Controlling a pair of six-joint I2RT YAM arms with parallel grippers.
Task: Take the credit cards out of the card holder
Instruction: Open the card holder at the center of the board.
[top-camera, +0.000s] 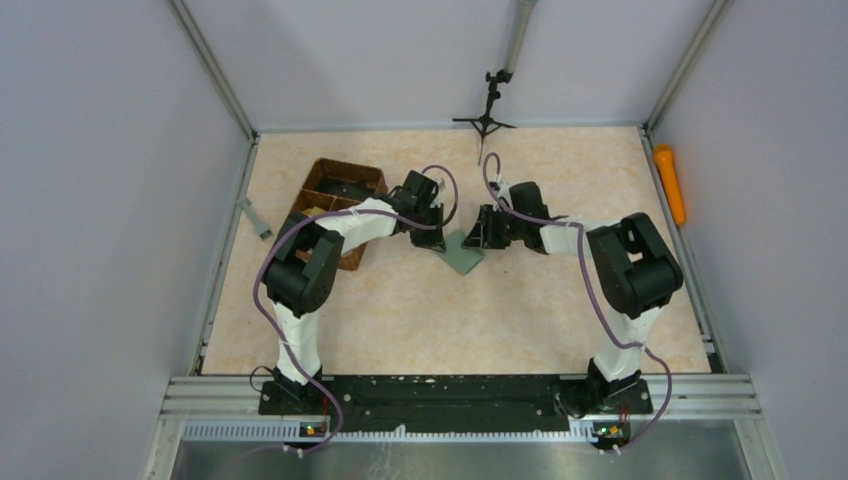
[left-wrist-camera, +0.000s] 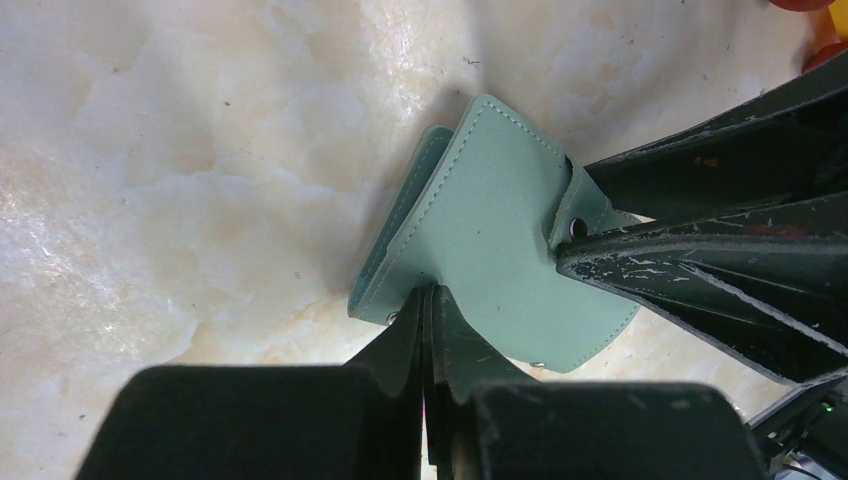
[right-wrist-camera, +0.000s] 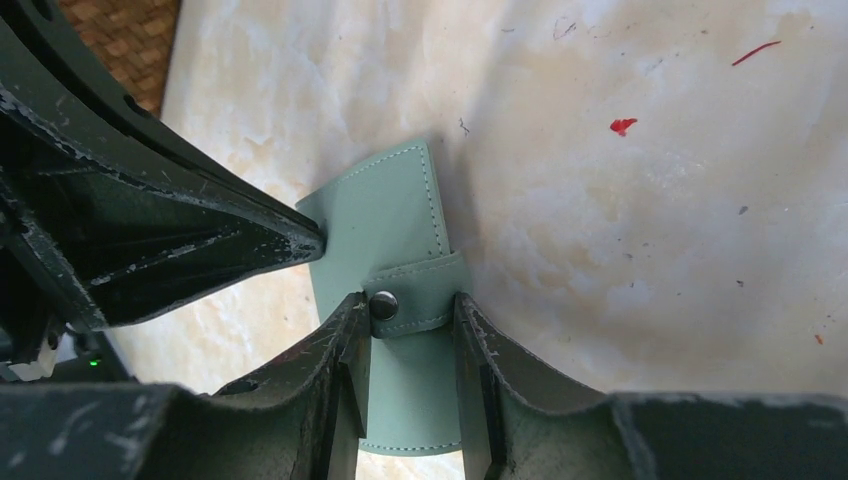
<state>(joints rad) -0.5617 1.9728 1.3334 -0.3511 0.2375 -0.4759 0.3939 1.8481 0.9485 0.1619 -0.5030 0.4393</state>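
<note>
The left pincer (left-wrist-camera: 428, 298) is pressed shut on the card holder's (left-wrist-camera: 500, 220) lower edge; the right pincer (right-wrist-camera: 408, 305) clamps its snap strap (right-wrist-camera: 428, 282) from both sides. The holder lies between them, centre of the counter (top-camera: 450, 320), wicker tray (top-camera: 345, 170) upper left.

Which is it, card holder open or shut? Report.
Shut: the card holder is folded closed, and its snap strap lies across the front face.

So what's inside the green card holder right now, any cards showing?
Nothing shows. The card holder is folded shut, with its snap strap wrapped round one edge, so only the green outside and its stitched edges are visible. Any cards inside are covered.
</note>
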